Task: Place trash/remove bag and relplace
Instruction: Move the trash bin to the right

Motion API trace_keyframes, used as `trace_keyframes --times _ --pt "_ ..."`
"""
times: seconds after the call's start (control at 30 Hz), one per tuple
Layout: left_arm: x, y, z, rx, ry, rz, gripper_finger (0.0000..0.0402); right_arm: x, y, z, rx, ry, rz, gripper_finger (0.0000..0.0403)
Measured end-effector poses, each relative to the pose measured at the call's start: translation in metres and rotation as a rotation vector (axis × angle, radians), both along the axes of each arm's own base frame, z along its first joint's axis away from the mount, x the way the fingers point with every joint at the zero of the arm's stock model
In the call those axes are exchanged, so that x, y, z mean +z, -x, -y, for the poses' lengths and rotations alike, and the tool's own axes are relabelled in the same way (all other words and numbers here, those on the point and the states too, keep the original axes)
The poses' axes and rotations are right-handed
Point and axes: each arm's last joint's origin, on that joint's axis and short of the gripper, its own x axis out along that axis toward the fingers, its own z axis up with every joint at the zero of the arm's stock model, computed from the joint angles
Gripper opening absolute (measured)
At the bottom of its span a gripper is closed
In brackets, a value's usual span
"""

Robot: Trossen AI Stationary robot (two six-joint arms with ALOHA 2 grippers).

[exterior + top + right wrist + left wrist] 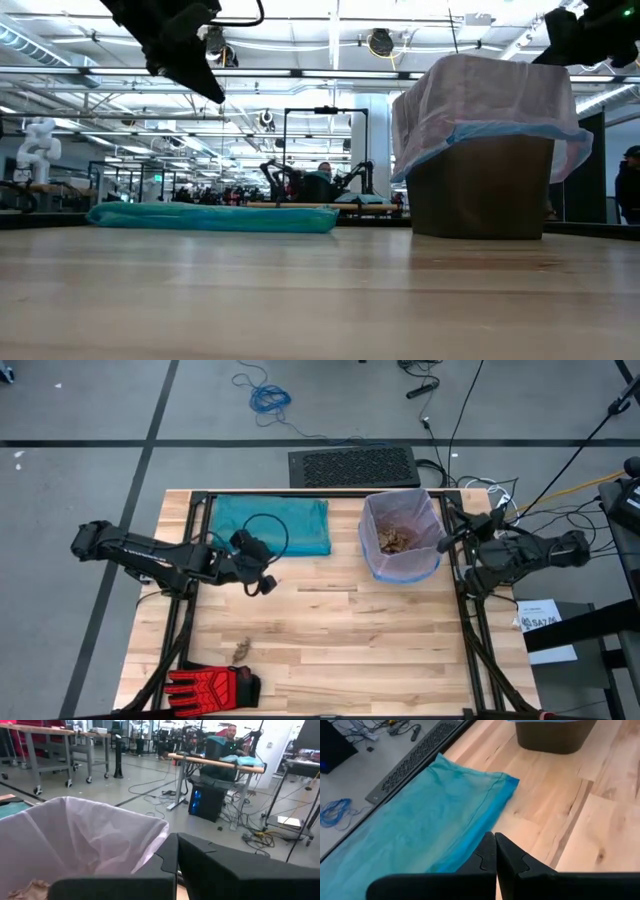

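High view from overhead: crumpled tan paper wads (397, 540) sit inside the pale lilac plastic liner (400, 535) with its blue rim, one stray wad (241, 652) lying near the red-and-black glove (211, 686). Left gripper (268, 586) hangs closed beside the flat translucent teal bag (271, 525); right gripper (443, 545), closed and empty, sits at the liner's rim.

My left gripper (268, 585) hangs above the table (350, 650) toward its left half, just in front of the folded replacement bag (272, 525), which lies flat near the far edge. To the right of that bag stands the bin, lined with the bag (402, 536), with paper wads (397, 539) inside. My right gripper (445, 543) sits at the bin's right rim. One loose wad (241, 652) lies toward the near left, with a glove (208, 686) at the near left corner.
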Motion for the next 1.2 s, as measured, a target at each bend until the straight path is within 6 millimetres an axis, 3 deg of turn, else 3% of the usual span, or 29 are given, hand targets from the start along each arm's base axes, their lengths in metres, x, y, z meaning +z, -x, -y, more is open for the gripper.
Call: trace_keyframes --times 0.4,0.7,1.0,1.2 --pt "-0.003 0.005 0.010 0.006 0.026 -0.011 0.0000 0.000 -0.001 0.002 0.013 -0.032 0.014 0.0000" --pt "-0.003 0.005 0.013 -0.004 0.031 -0.007 0.0000 -0.015 -0.003 0.000 0.092 -0.225 0.059 0.0000" --pt "-0.003 0.005 0.013 -0.014 0.042 -0.009 0.0000 -0.025 -0.029 -0.009 0.199 -0.406 0.000 0.0000" --pt "-0.003 0.005 0.014 -0.044 0.079 -0.018 0.0000 -0.028 -0.047 -0.014 0.234 -0.431 -0.032 0.0000"
